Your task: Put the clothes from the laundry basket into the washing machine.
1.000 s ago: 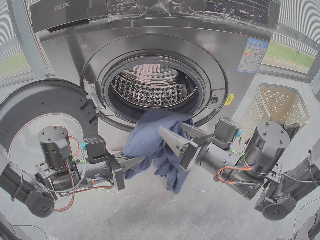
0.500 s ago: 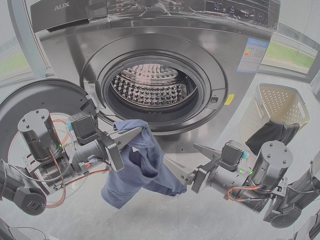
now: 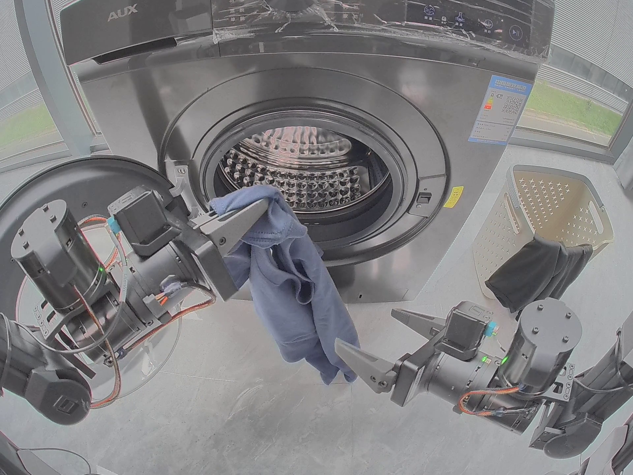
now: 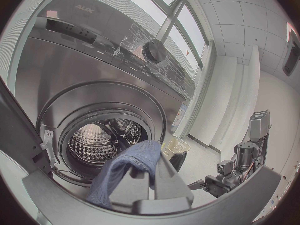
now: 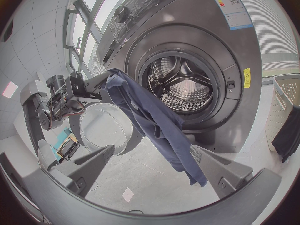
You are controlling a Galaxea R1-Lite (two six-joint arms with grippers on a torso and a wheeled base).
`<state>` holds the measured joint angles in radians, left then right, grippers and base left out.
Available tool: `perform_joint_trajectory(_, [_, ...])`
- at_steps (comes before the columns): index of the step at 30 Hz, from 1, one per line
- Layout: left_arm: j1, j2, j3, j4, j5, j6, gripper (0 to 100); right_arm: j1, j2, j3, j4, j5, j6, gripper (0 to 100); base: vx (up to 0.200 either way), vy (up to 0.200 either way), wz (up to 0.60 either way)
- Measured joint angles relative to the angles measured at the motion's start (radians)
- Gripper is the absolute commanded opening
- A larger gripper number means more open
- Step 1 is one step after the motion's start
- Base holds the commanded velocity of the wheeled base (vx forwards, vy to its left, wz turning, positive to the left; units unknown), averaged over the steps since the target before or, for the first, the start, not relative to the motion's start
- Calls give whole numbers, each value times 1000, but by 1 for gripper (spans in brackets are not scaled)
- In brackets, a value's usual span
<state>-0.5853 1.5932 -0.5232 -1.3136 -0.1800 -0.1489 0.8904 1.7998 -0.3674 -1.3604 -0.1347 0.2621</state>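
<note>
A blue garment point(image 3: 290, 285) hangs from my left gripper point(image 3: 254, 212), which is shut on its upper edge in front of the washing machine's open drum point(image 3: 297, 169). The cloth point(image 4: 125, 169) drapes over the left gripper's fingers, and its tail point(image 5: 156, 122) trails down toward the floor. My right gripper point(image 3: 386, 341) is open, low and to the right, its fingers close to the garment's bottom end without holding it. A dark garment point(image 3: 537, 272) hangs over the rim of the laundry basket point(image 3: 560, 206) on the right.
The washer door point(image 3: 79, 192) stands swung open on the left, behind my left arm. The basket point(image 5: 286, 107) stands on the floor right of the machine. Grey floor point(image 3: 250, 410) lies in front.
My left gripper has taken the blue garment and lifted it up toward the drum opening. My right gripper has let go, opened, and dropped down and back to the right.
</note>
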Motion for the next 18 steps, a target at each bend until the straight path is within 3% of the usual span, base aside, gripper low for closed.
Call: perform_joint_trajectory(18, [1,4,5,-61,2,-6,0,56,174,-66,-110,86,4,100,0,0,0])
